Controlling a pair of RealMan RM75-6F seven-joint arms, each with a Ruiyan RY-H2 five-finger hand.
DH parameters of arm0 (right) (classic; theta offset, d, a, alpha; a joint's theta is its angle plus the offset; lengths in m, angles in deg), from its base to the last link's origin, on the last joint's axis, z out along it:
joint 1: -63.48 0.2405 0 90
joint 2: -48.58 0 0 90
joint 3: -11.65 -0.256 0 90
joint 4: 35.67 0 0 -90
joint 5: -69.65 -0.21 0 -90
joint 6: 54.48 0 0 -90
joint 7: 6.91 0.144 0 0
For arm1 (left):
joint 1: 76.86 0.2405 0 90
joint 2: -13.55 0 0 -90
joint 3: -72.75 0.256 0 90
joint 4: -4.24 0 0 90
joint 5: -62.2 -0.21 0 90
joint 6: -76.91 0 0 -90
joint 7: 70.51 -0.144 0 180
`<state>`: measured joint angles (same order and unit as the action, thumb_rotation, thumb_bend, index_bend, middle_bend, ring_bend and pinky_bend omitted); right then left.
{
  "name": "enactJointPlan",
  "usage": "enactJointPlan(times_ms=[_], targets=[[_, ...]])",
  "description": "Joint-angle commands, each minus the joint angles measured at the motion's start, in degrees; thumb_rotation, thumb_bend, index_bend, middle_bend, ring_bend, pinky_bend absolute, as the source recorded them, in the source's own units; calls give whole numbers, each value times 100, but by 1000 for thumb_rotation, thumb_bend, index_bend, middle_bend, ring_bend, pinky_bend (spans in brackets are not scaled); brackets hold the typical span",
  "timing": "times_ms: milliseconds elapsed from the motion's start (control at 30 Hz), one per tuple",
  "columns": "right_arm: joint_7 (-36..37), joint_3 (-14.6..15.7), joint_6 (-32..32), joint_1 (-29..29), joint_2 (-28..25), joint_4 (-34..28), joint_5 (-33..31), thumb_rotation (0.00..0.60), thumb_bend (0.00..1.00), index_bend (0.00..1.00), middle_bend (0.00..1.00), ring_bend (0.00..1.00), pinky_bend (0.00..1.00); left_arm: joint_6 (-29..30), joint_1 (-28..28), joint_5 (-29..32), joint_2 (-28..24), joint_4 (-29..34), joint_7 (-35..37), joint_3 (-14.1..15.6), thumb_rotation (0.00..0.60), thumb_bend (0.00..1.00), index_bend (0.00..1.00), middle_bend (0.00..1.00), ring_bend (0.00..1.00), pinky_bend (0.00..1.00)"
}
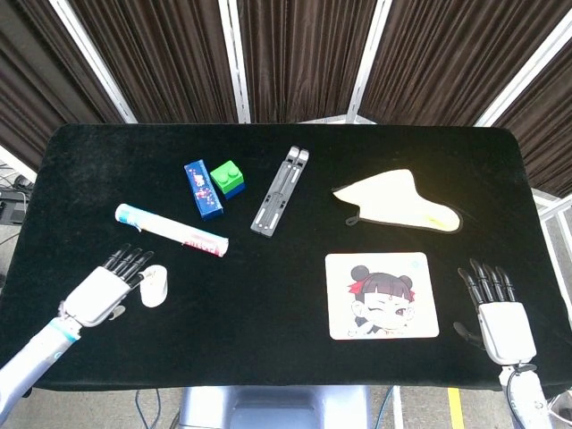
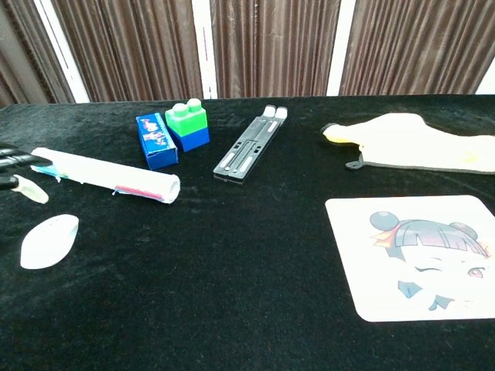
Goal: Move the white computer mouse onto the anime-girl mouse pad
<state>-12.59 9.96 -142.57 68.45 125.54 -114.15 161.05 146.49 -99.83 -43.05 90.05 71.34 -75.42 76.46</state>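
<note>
The white computer mouse [image 1: 155,286] [image 2: 48,240] lies on the black table at the front left. My left hand [image 1: 105,290] hovers just left of it with fingers spread and empty; its fingertips [image 2: 18,171] show at the left edge of the chest view. The anime-girl mouse pad [image 1: 382,296] [image 2: 421,256] lies flat at the front right. My right hand [image 1: 497,311] hovers open at the table's front right corner, to the right of the pad, holding nothing.
A white tube [image 1: 171,230] lies behind the mouse. A blue box [image 1: 203,188], a green-and-blue block [image 1: 228,178], a grey folded stand [image 1: 281,190] and a cream oven mitt [image 1: 399,201] sit further back. Black cloth stretches between mouse and pad.
</note>
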Motion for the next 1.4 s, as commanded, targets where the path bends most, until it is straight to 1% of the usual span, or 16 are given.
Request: enactJointPlan(times_ms=[33, 333, 667, 967, 1267, 1400], targets=[[-76, -39, -96, -2, 40, 94, 37, 600, 153, 89, 0, 0, 0, -169, -147, 10, 138, -92, -45, 7, 600, 137, 241, 0, 0, 0], [74, -84, -191, -13, 57, 152, 42, 600, 153, 89, 0, 0, 0, -475, -362, 156, 273, -182, -147, 25, 600, 137, 242, 0, 0, 0], [46, -73, -189, -17, 109, 189, 46, 600, 154, 89, 0, 0, 0, -765, -616, 220, 292, -187, -138, 94, 600, 136, 242, 0, 0, 0], [74, -79, -184, -22, 117, 187, 24, 600, 154, 89, 0, 0, 0, -958, -803, 352, 487, -277, -241, 90, 600, 137, 243, 0, 0, 0], [126, -96, -198, -26, 121, 208, 5, 600, 155, 89, 0, 0, 0, -1317, -972, 504, 459, -124, -476, 169, 600, 137, 276, 0, 0, 0], [147, -105, -225, -30, 127, 209, 13, 600, 155, 89, 0, 0, 0, -1379, -1007, 553, 399, -75, -459, 203, 600, 137, 276, 0, 0, 0]])
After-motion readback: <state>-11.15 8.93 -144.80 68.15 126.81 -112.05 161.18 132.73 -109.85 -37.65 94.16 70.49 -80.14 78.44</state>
